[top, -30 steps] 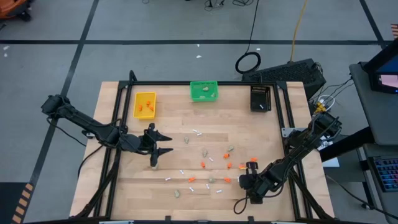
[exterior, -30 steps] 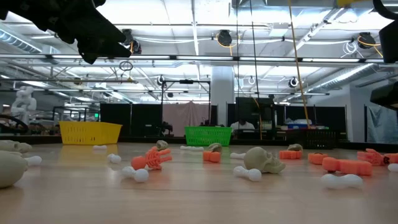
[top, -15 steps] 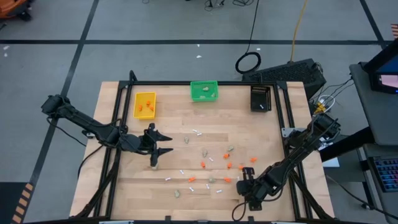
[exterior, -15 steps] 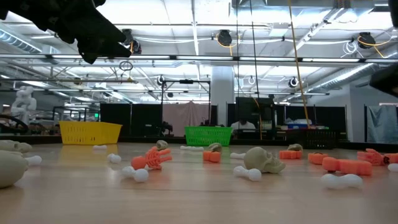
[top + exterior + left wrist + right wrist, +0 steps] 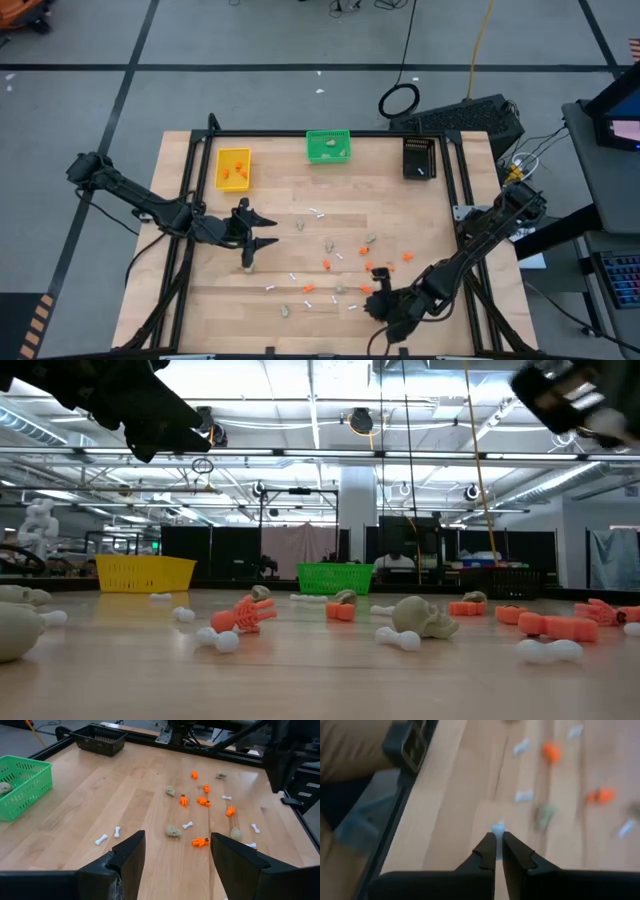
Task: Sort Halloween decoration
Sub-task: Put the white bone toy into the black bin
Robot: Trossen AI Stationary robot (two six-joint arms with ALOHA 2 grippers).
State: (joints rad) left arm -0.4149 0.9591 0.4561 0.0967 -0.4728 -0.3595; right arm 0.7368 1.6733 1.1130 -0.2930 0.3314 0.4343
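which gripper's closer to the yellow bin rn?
Left. The left gripper hovers just below the yellow bin, on the table's left side. The right gripper is far off, among the scattered pieces toward the near right edge.

Light was bright and even, coming from ceiling lamps [image 5: 360, 422] that glared white in the low view. Shadows on the table [image 5: 300, 190] were short and soft, lying just under each arm. The high view was sharp throughout. In the low view the right gripper [image 5: 565, 395] was smeared by motion, and the lump [image 5: 15, 628] nearest the lens was out of focus. The right wrist view was blurred all over beyond its fingers [image 5: 487, 851]. The left wrist view was sharp ahead of its fingers [image 5: 131, 854].
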